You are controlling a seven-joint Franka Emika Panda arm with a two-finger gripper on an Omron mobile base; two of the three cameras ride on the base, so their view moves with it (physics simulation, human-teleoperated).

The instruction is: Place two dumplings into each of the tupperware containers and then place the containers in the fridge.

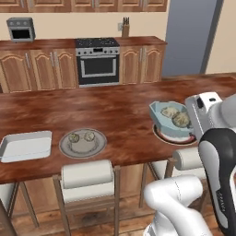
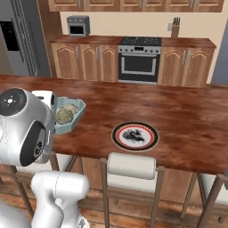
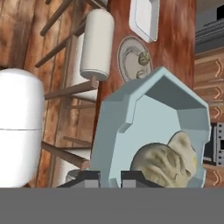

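My gripper [image 3: 109, 178] is shut on the rim of the light blue octagonal tupperware container [image 3: 148, 122], which hangs tilted just above the counter at its near edge [image 1: 169, 119] [image 2: 67, 114]. Two pale dumplings [image 3: 168, 161] [image 1: 176, 116] lie inside it. The white rectangular container [image 1: 25, 145] [image 3: 146, 17] sits empty at the counter's left end. Beside it a round grey plate [image 1: 83, 148] carries two more dumplings [image 1: 74, 137] [image 1: 89, 136]. The dark grey fridge [image 2: 20, 38] stands at the far left, door closed.
A plate with a dark striped rim [image 2: 135, 136] lies on the wooden counter [image 2: 178, 107], to the right of the held container. Padded stools [image 1: 87, 174] [image 2: 131, 164] line the near side. An oven [image 1: 97, 64] and cabinets stand along the back wall.
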